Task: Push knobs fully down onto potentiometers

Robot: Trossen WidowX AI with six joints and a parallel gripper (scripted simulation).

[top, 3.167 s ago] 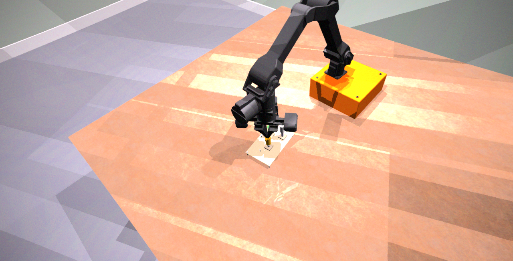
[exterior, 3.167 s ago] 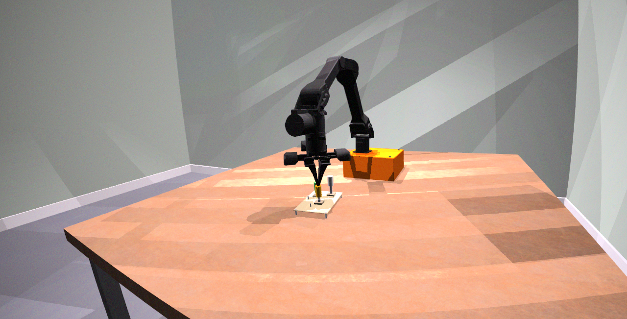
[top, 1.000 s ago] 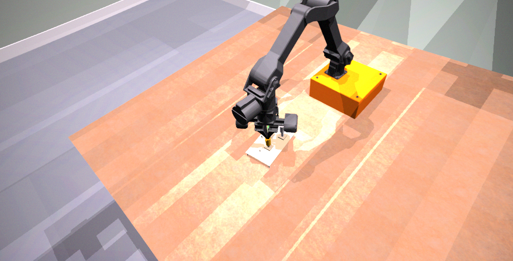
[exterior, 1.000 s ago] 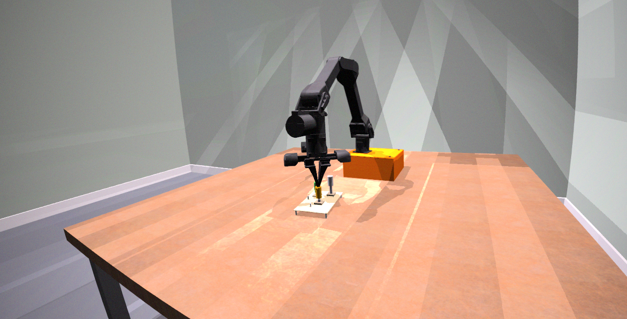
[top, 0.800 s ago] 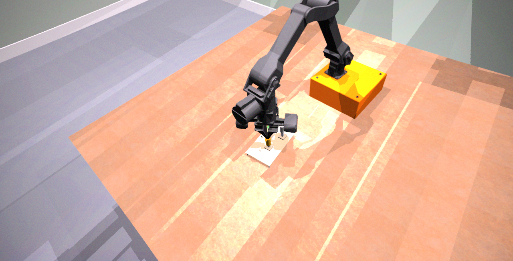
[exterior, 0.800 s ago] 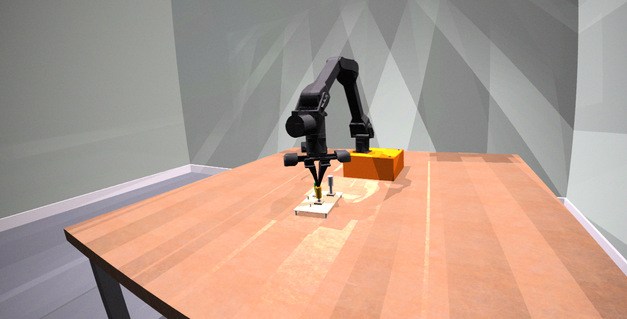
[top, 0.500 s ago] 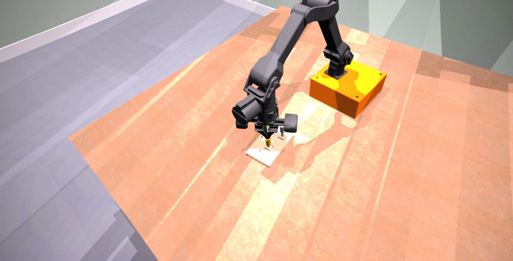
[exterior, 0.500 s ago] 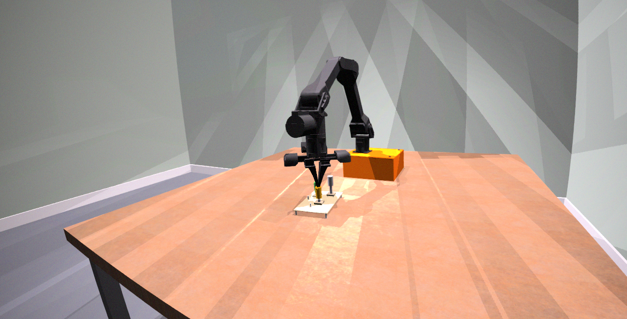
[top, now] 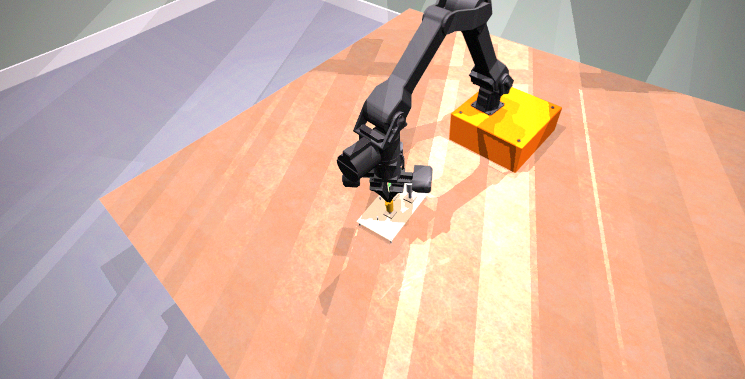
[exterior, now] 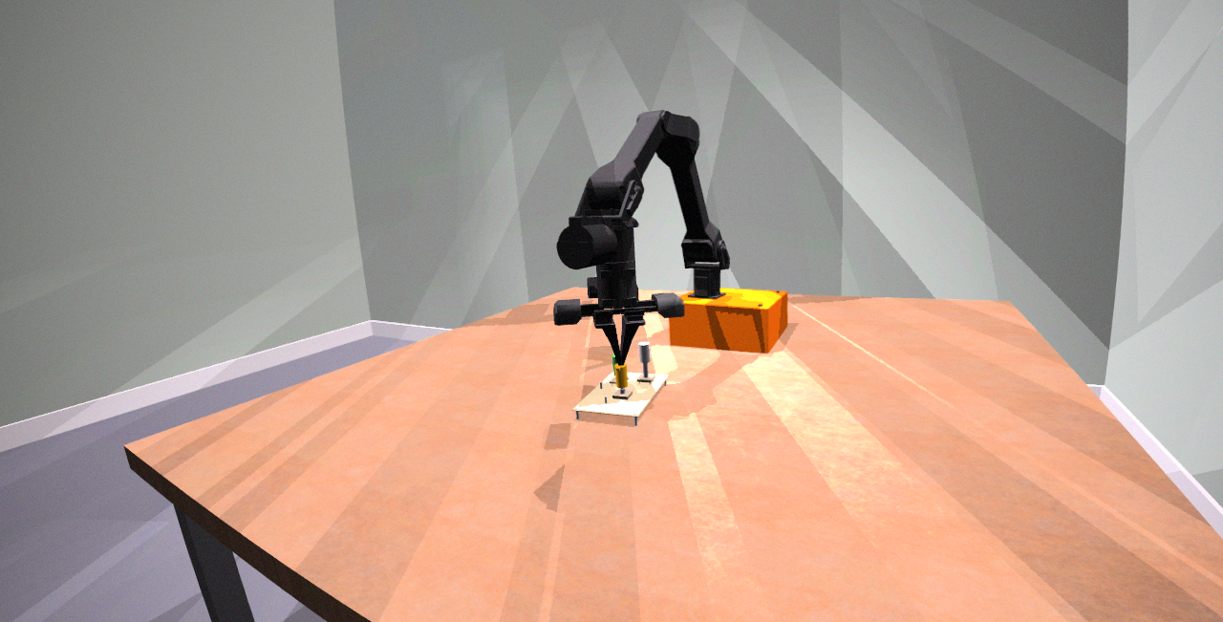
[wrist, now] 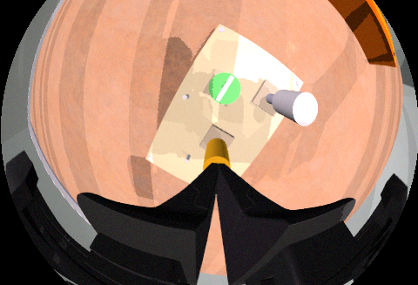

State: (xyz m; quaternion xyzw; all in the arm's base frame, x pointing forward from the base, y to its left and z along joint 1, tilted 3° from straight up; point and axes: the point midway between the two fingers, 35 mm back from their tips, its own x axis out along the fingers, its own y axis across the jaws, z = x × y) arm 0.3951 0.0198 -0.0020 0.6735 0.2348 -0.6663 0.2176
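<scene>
The pale circuit board (top: 390, 231) (exterior: 598, 407) (wrist: 248, 54) stands on short legs. My gripper (top: 388, 199) (exterior: 621, 362) (wrist: 217, 169) is shut, its fingertips together at the top of the yellow-orange knob (top: 389, 206) (exterior: 621, 375) (wrist: 216, 151), with nothing between them. That knob is upright over its square potentiometer; a small gap seems to show beneath it in the exterior view. The grey knob (top: 409, 190) (exterior: 644, 353) (wrist: 288, 104) stands high, with its shaft visible below. The green part (exterior: 613, 364) (wrist: 218, 85) has a white line across its top.
The orange box (top: 484, 144) (exterior: 718, 326) (wrist: 348, 10) carries the arm's base behind the board. Small pins (wrist: 185, 97) (wrist: 187, 158) stand on the board. The wooden table (top: 312, 283) (exterior: 427, 515) (wrist: 109, 102) has shifting light and shadow bands.
</scene>
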